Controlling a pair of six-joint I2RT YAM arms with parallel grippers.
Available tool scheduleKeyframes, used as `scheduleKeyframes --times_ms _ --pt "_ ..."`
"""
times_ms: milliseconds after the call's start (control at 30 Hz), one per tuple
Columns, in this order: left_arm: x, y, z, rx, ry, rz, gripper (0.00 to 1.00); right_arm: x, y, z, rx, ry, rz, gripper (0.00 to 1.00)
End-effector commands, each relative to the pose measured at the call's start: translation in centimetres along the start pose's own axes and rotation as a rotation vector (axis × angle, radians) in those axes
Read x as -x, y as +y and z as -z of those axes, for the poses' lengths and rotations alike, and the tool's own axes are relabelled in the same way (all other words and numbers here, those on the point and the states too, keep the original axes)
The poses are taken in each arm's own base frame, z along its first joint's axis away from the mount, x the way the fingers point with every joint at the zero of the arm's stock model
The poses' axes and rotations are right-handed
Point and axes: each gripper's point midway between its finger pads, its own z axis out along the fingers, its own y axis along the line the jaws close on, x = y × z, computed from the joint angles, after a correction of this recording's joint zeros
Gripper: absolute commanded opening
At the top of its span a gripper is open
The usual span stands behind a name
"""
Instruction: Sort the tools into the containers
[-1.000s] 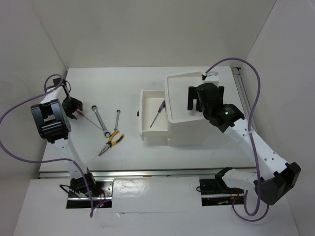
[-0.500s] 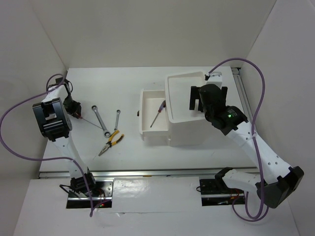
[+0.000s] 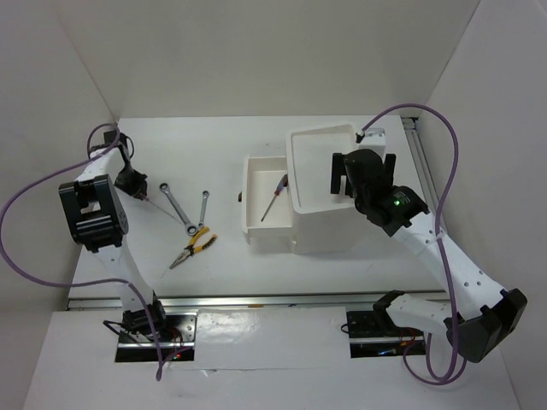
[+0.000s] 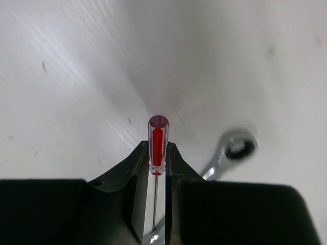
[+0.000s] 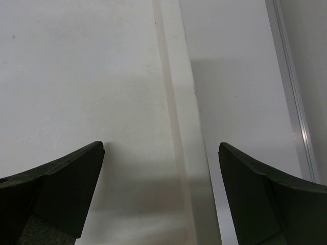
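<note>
The thin red-handled screwdriver (image 3: 144, 196) (image 4: 157, 144) is sitting pinched in the left end effector (image 3: 132, 182) (image 4: 157, 155), which is grasping it by the clear, red-cored handle. In the left wrist view the handle's rounded end is poking out past the black fingertips (image 4: 139, 159), and the thin metal shaft is running back between them. All this is happening over the far-left part of the white desk (image 3: 214, 154) (image 4: 76, 76).

Just beside it, a silver ring-ended wrench (image 3: 173, 202) (image 4: 232, 148) is lying flat on the desk. A second silver wrench (image 3: 203, 206) is lying a little further right. The yellow-and-black needle-nose pliers (image 3: 193, 246) are resting nearer the arm bases, close to both wrench ends.

Well to the right, the white plastic box unit (image 3: 329, 231) is standing with one white drawer (image 3: 269, 232) pulled out toward the left. Another thin screwdriver (image 3: 273, 198) is lying slantwise inside that drawer.

The right end effector (image 3: 344, 175) (image 5: 161, 176) is hovering over the unit's shallow rimmed top tray (image 3: 312, 171) (image 5: 76, 76). Its jaws are spread wide and gripping nothing.
</note>
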Motion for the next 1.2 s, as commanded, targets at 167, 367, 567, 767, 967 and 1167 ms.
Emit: scheduleKeyframes --times_ms 167,367,567,767,967,1167 --pt "-1.0 -10.0 20.3 -0.694 -0.289 -0.205 0.0 1.0 -0.6 0.7 -0.021 -0.04 -0.017 1.0" --pt "-7.7 -13.4 34.2 -1.242 -0.306 -0.433 0.0 2.9 -0.7 1.2 -0.032 -0.07 -0.045 1.0" --pt "-14.5 -15.0 36.3 -1.433 -0.233 -0.591 0.0 3.6 -0.9 1.4 -0.038 -0.087 -0.057 1.0" --pt "-19.0 -17.7 36.5 -1.491 -0.207 -0.68 0.0 2.6 -0.9 1.1 -0.048 -0.056 -0.043 1.0" --pt "-22.5 -20.0 33.0 -1.397 -0.161 -0.742 0.25 2.0 -1.2 1.0 -0.059 -0.049 -0.035 1.0" --pt "-25.1 -20.3 28.8 -1.278 -0.102 -0.792 0.76 2.0 -1.2 1.0 -0.06 -0.049 -0.026 1.0"
